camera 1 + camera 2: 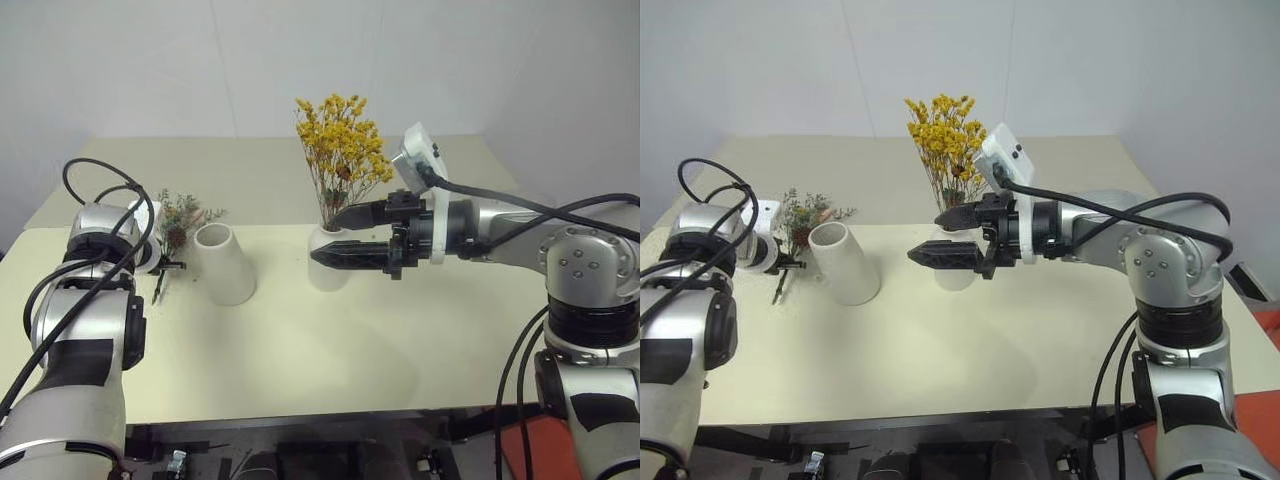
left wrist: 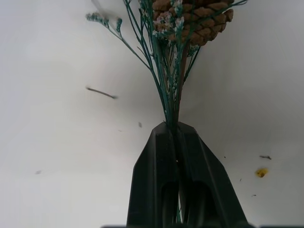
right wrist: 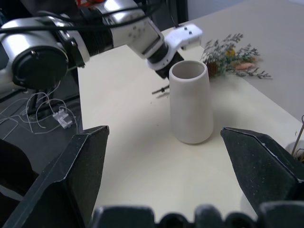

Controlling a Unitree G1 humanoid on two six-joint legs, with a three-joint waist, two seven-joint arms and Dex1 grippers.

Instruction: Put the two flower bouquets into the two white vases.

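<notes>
The yellow-orange bouquet (image 1: 342, 150) stands upright in the bottle-shaped white vase (image 1: 325, 275) at mid table. My right gripper (image 1: 340, 236) hangs open just in front of that vase, one finger above the other, holding nothing. The plain wide-mouthed white vase (image 1: 225, 262) stands to the left with nothing in it. Just left of it, my left gripper (image 2: 175, 130) is shut on the thin stems of the grey-green bouquet (image 1: 180, 215), whose pine cone (image 2: 199, 19) shows past the fingertips. That bouquet sits low over the table beside the wide vase (image 3: 190, 102).
The cream table (image 1: 330, 350) has free room in front of both vases and at the right. A grey wall rises behind the table's far edge. Small dried crumbs (image 2: 260, 172) lie on the surface near the left gripper.
</notes>
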